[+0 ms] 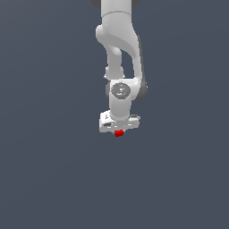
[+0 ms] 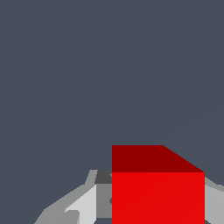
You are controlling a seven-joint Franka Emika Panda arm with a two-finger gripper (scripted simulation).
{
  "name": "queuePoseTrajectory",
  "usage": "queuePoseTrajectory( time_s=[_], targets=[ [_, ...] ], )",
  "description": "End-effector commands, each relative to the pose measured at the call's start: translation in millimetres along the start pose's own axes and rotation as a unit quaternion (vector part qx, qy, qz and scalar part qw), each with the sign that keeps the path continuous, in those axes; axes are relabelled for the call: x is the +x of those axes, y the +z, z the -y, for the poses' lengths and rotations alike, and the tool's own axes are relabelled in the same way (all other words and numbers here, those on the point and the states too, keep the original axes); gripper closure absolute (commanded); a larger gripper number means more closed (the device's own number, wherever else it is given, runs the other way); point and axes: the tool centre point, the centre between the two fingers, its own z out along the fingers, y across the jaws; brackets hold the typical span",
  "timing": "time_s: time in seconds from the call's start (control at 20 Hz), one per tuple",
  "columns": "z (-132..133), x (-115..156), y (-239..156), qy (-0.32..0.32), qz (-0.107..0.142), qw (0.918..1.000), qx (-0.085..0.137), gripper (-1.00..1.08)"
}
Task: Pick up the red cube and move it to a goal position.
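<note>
The red cube shows as a small bright red block just under the white gripper in the exterior view, near the picture's middle. In the wrist view the red cube fills the space between the grey fingers, which press against its sides. The gripper is shut on the cube. The white arm rises from the gripper to the exterior view's upper edge. The fingers are mostly hidden behind the hand in the exterior view. No goal marker shows in either view.
A plain dark grey-blue surface fills the surroundings in both views. No other objects show.
</note>
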Motion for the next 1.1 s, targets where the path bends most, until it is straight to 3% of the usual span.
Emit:
queuePoseTrajectory(
  time_s=[0.0, 0.5, 1.05],
  targets=[
    [-1, 17, -8, 0.000, 0.000, 1.0000, 0.000, 1.08],
    [-3, 66, -29, 0.000, 0.000, 1.0000, 0.000, 1.08],
    [-4, 81, -35, 0.000, 0.000, 1.0000, 0.000, 1.08]
  ],
)
